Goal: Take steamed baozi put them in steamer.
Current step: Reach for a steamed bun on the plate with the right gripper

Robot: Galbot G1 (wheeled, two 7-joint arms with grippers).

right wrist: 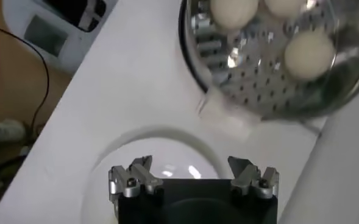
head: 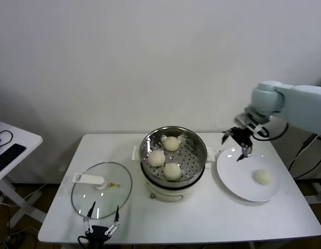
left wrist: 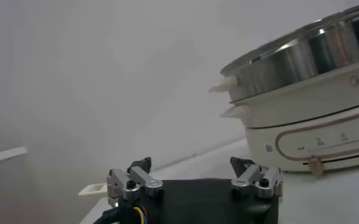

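Three baozi (head: 171, 171) are seen inside the steamer (head: 173, 188), which stands at the centre of the table (head: 253, 218). One lies at 12 o'clock (head: 171, 143) on the perforated floor, one at 9 o'clock (head: 156, 157) and one at 6 o'clock. A fourth baozi (head: 263, 177) rests alone on the plate (head: 238, 181), toward its 3 o'clock side; the plate lies at 3 o'clock from the steamer, just beside it.

The right gripper (head: 242, 141) is held above the plate's rim at about 11 o'clock, between steamer and lone baozi, and nothing is gripped; its fingers (right wrist: 133, 176) are spread wide, with the plate (right wrist: 167, 146) seen below them in the right wrist view and the steamer (right wrist: 270, 91) with its baozi (right wrist: 310, 52) beyond.

The left gripper (head: 102, 223) is parked low at the table's near edge, at 7 o'clock from the steamer, over the near rim of the glass lid (head: 103, 194). Its fingers (left wrist: 133, 182) are likewise spread apart and empty, and the steamer (left wrist: 307, 115) is seen from the side in the left wrist view.
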